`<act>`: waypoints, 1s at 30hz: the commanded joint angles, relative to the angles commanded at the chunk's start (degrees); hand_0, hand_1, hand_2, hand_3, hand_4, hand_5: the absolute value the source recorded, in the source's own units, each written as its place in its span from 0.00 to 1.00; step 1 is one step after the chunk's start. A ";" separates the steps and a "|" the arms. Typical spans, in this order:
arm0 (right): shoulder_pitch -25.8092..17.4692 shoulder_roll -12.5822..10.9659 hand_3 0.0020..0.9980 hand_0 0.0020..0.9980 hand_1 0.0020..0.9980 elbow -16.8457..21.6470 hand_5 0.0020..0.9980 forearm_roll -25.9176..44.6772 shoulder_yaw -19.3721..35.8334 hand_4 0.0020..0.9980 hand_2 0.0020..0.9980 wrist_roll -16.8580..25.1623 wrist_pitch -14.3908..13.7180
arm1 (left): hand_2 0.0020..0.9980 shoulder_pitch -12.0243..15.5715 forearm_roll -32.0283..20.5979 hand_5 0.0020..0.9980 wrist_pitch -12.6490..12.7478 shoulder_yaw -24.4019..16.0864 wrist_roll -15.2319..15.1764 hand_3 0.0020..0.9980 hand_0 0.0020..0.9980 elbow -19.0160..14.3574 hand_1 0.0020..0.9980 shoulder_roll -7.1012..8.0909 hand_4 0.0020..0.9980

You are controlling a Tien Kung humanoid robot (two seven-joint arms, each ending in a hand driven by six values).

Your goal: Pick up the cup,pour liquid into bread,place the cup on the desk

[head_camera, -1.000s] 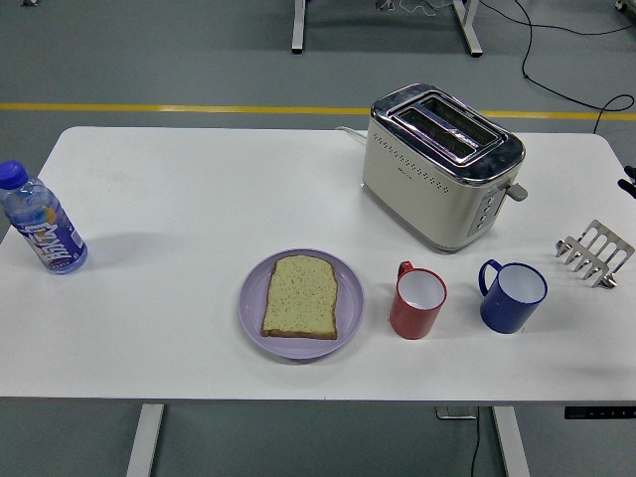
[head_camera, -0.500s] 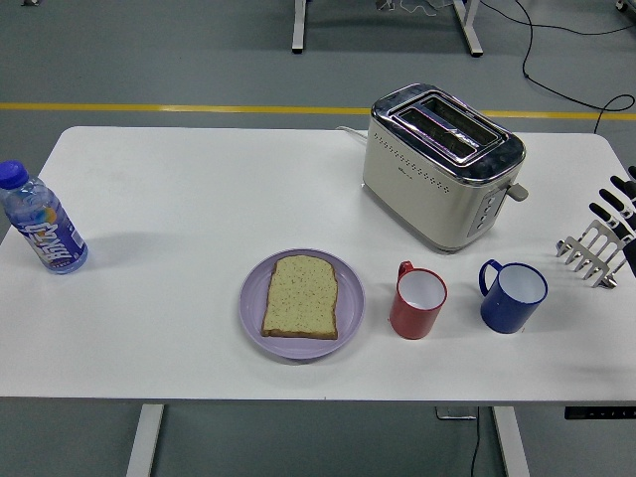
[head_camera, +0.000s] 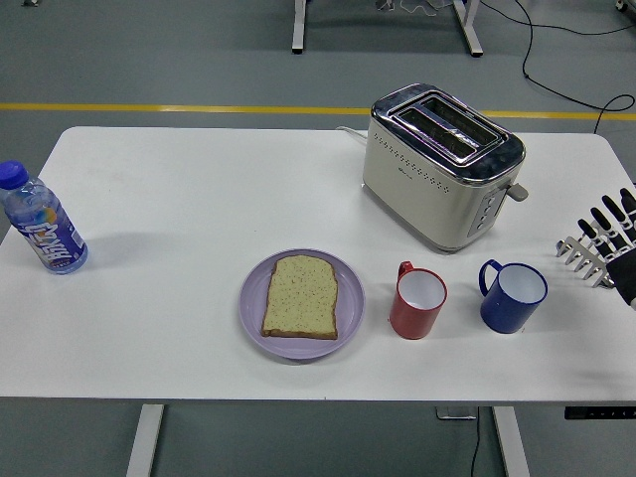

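Bread point(head_camera: 300, 295), one pale toasted slice, lies flat on a round lilac plate point(head_camera: 253, 318) near the front edge of the white table point(head_camera: 199, 199). Just right of the plate stands a red enamel-style cup point(head_camera: 416, 303), upright, white inside, its handle turned to the far left. Right of it, apart, stands a blue cup point(head_camera: 513, 295) of the same kind, handle to the left. The task sentence does not say which cup; the blue one is nearer the entering hand.

Right hand point(head_camera: 618, 238), black, shows at the right edge only, fingers spread and straight, holding nothing, level with a small metal toast rack point(head_camera: 584, 253) that sits partly behind it. Left arm is not visible.

Handling judgement: both cups look rigid and light, with smooth, probably slippery walls. Both look empty. Handles point away from the right hand, so a wrap around the body, below the rim, looks the practical grasp.

Further back: cream and chrome two-slot toaster point(head_camera: 442, 164), set at an angle. Far left: clear plastic bottle point(head_camera: 40, 224) with blue cap and blue label, well apart from everything.

Surface: plain matte white tabletop. Room: grey floor, yellow line, black cable, legs of other furniture.
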 joint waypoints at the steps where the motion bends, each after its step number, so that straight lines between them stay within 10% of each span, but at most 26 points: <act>1: 0.03 0.04 0.61 0.64 0.54 -0.11 0.17 0.19 -0.05 0.69 0.61 0.15 -0.03 | 0.77 0.00 0.01 1.00 0.01 -0.02 0.00 0.61 0.69 0.00 0.76 0.00 0.40; 30: 0.63 0.35 0.59 0.61 0.51 -3.42 0.15 3.65 -0.78 0.66 0.59 4.10 -2.71 | 0.77 0.01 -0.15 1.00 -0.09 0.33 0.15 0.61 0.69 -0.13 0.76 0.00 0.40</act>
